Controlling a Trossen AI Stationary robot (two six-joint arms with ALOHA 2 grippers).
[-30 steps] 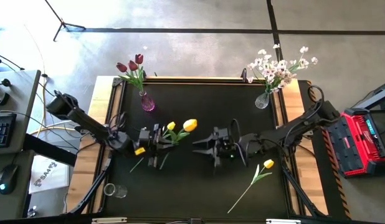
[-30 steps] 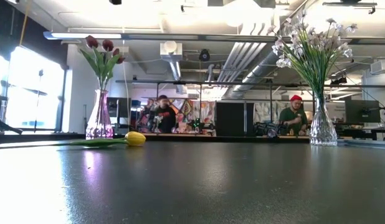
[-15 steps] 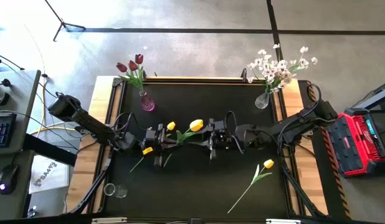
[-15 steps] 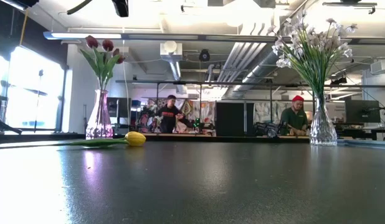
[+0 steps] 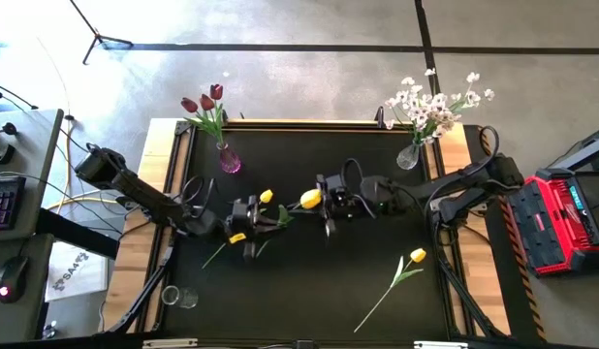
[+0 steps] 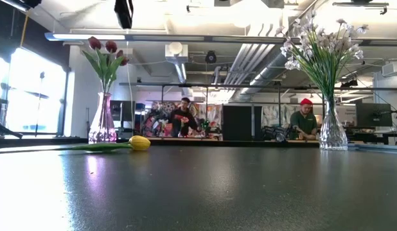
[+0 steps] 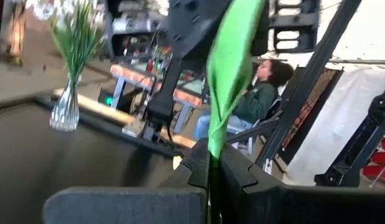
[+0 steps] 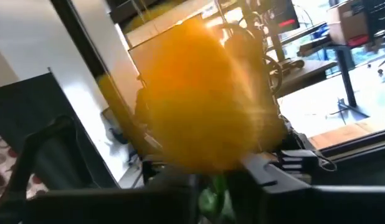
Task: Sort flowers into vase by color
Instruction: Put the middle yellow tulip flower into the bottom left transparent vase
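The high view looks straight down on the tabletop (image 5: 309, 281); the low view faces level across it. Both share the two vases. Wrist views sit close.

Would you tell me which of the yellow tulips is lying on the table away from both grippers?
The yellow tulip near the table's right front, its long stem angled across the black mat. The other yellow tulips sit mid-table between the left gripper and right gripper.

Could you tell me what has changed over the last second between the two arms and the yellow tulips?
The right gripper moved a short way toward the back of the table to the yellow tulip that the left gripper holds up by its stem, and its fingers are closing around it just under the bloom. The left gripper stayed shut on the stem. The other yellow tulip on the mat and both vases kept their places.
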